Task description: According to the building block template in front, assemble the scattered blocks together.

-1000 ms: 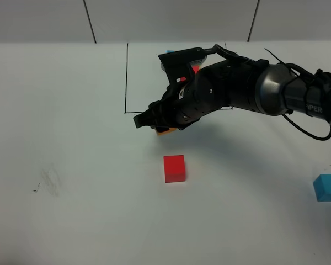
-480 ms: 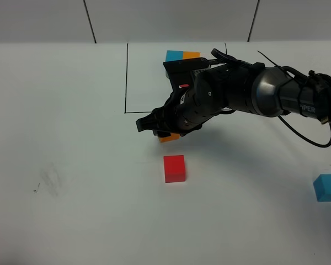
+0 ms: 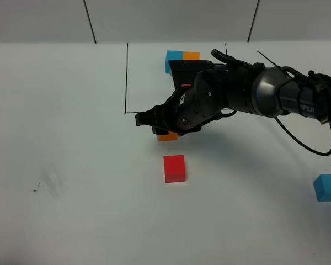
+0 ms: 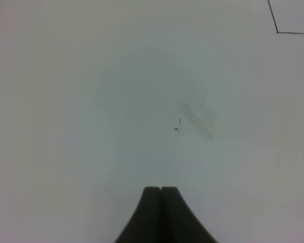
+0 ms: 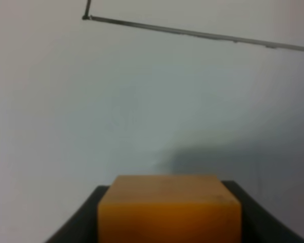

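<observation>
template [image 3: 182, 55]: framed | orange cube [image 3: 166, 136]: held, perhaps lifted | red cube [image 3: 174, 168]: centre | blue cube [image 3: 326, 187]: right

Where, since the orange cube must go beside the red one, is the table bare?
Bare: left of the red cube toward the smudge, and between it and the blue cube. Crowded: beyond it, where the right arm holds the orange cube.

Landmark red cube [image 3: 174, 168]: counter [image 3: 71, 176] open to its left and near side. Just behind it, right pincer [image 3: 161, 130] gripping orange cube [image 3: 167, 137] blocks passage. Blue cube [image 3: 327, 187] far to its right.
</observation>
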Controlling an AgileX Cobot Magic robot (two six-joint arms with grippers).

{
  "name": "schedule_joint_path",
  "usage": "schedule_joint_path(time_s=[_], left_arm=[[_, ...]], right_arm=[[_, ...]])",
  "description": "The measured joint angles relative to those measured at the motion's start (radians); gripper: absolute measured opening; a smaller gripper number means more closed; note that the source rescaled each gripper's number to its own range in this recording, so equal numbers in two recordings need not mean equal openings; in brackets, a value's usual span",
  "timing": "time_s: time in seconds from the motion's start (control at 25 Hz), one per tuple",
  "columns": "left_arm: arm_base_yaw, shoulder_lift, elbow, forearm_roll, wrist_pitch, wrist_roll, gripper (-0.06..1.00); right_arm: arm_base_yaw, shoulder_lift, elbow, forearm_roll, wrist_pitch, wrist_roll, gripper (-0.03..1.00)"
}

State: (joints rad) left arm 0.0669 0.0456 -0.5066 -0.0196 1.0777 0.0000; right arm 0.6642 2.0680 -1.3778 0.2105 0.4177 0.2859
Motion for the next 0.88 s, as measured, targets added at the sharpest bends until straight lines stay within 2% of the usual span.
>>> schedule_joint_path(time_s=[0.28, 0.88], left_arm=[[0.000, 0.000, 0.000, 0.000, 0.000, 0.000, 0.00], [0.000, 0.000, 0.000, 0.000, 0.000, 0.000, 0.00]], right_arm=[[-0.001, 0.044, 0.000, -0.056, 0.008, 0.018, 0.43], [-0.002, 0.049, 0.000, -0.063, 0.022, 0.052, 0.43]])
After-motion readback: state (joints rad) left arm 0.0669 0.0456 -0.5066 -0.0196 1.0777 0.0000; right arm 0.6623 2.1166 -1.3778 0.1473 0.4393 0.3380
